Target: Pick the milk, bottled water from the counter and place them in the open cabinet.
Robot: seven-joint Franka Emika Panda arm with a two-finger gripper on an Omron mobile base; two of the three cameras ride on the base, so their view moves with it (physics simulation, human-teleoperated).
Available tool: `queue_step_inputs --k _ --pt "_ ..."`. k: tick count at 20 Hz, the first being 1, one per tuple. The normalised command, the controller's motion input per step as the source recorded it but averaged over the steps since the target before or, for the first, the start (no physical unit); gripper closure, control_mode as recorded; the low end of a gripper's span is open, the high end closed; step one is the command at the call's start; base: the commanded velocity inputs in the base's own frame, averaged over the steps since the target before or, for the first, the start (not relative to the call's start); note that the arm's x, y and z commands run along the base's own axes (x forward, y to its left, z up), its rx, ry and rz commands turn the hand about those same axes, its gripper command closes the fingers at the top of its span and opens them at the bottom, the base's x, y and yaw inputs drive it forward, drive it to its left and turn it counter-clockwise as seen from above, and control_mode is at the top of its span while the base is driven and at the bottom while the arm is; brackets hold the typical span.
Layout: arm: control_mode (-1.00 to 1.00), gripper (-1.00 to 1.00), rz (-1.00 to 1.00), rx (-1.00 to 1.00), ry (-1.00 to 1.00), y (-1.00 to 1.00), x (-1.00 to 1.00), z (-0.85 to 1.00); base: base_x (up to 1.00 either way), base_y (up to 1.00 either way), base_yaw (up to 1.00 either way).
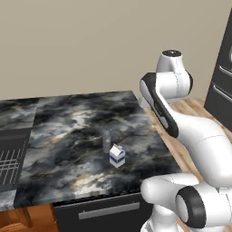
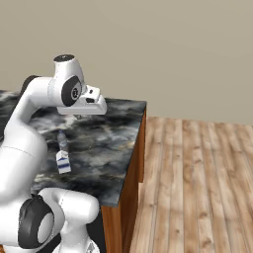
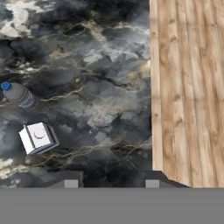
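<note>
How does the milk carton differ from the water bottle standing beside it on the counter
The milk is a boxy white carton with a dark blue band; the bottled water is slim, round and clear greyish with a blue cap. The bottle stands slightly taller than the carton. Both stand upright, close together on the counter.

1 milk (image 1: pixel 117 156) carton and 1 bottled water (image 1: pixel 106 139) (both upright) on 1 counter (image 1: pixel 68 131).

I see polished marbled stone on the counter (image 1: pixel 81 131), clear plastic for the bottled water (image 1: pixel 106 139), matt white card on the milk (image 1: pixel 117 156), and planked wood floor (image 2: pixel 197 188) right.
</note>
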Motion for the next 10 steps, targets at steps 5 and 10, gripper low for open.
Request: queue_step_inputs --k 5,10 --pt "-1.00 -1.00 0.04 0.00 -0.06 0.02 -0.13 -0.08 0.00 0.00 0.00" --pt "-1.00 -1.00 0.18 0.00 -0.16 0.00 -0.49 -0.16 0.00 0.00 0.00"
